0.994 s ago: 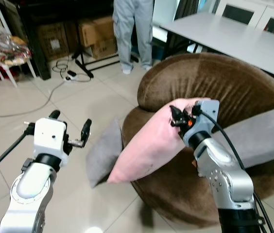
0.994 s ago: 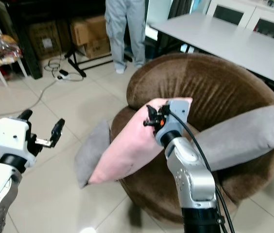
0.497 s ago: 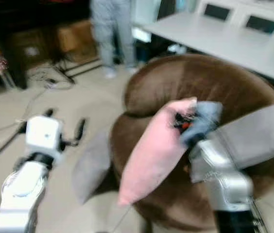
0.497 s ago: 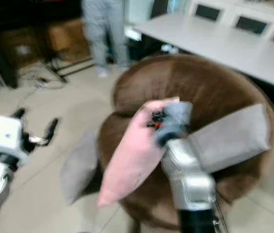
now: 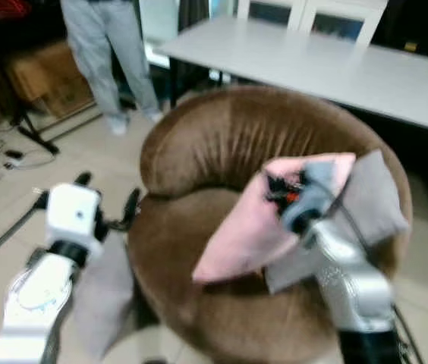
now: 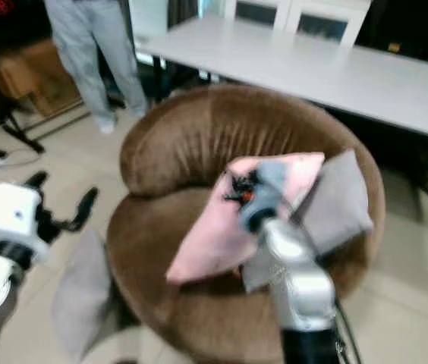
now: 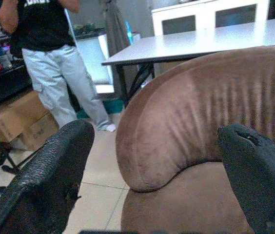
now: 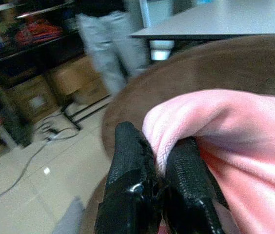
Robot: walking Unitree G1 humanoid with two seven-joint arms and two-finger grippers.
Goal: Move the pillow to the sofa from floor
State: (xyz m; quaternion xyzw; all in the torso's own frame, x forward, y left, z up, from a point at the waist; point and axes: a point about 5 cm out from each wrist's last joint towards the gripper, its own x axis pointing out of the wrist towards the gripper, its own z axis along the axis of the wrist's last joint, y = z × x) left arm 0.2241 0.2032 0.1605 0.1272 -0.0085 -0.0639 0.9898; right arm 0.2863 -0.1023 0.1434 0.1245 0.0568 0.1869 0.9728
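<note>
A pink pillow (image 5: 248, 231) hangs tilted over the seat of the round brown sofa (image 5: 221, 144). My right gripper (image 5: 281, 191) is shut on its upper edge. In the right wrist view the two black fingers (image 8: 130, 170) pinch a fold of the pink pillow (image 8: 240, 141). My left gripper (image 5: 109, 196) is open and holds nothing, beside the sofa's left side. Seen from the left wrist, its fingers (image 7: 49, 180) stand wide apart facing the sofa back (image 7: 196, 112).
One grey pillow (image 5: 377, 193) leans on the sofa's right side behind the pink one. Another grey pillow (image 5: 100, 296) lies on the tiled floor against the sofa's left. A person (image 5: 108, 53) stands at the back left near cardboard boxes (image 5: 47, 72). A white table (image 5: 313, 61) runs behind the sofa.
The camera has swung right, blurring the view. My right gripper has carried the pink pillow from the sofa's front left edge to above the seat. The left gripper stays open.
</note>
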